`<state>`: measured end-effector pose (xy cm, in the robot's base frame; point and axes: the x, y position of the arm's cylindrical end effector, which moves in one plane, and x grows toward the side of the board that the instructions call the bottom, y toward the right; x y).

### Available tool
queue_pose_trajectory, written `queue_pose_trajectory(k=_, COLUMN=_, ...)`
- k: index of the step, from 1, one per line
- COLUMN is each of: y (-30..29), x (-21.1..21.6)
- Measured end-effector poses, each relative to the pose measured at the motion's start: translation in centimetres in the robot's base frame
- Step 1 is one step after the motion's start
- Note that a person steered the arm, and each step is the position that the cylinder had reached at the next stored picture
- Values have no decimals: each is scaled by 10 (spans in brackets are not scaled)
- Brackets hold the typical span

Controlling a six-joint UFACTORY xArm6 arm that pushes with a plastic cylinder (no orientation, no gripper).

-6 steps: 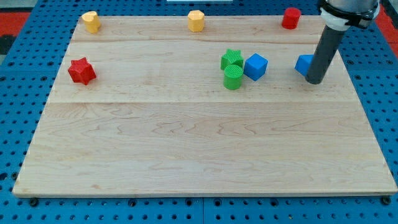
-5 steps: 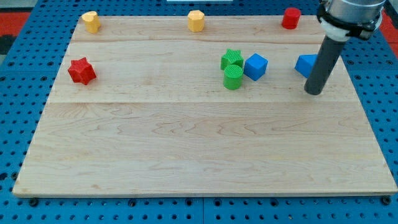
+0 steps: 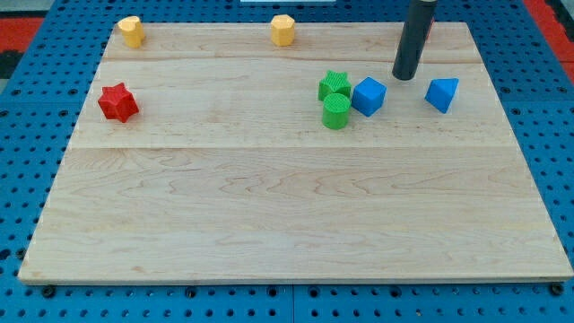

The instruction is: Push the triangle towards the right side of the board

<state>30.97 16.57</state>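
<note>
Blue and wedge-shaped, the small triangle block sits in the upper right part of the pale wooden desk, near the right edge but not yet at it. My tip rests on the boards to the triangle's upper left, apart from it, between it and the blue cube. That spot looks chosen so a sweep toward the view's right would catch the triangle on its left face, though the tip seems a little high for a square push. No hand is fitted; the arm ends in the plain dark rod, so nothing is gripped. A green star block and green cylinder crowd the cube's left side, touching one another, well clear of the path.
</note>
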Motion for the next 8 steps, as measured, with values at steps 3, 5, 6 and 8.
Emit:
queue_pose_trajectory(k=3, y=30, x=20)
queue_pose_trajectory(k=5, y=63, x=20)
queue_pose_trajectory(k=6, y=60, x=24)
queue_pose_trajectory(k=8, y=0, x=26)
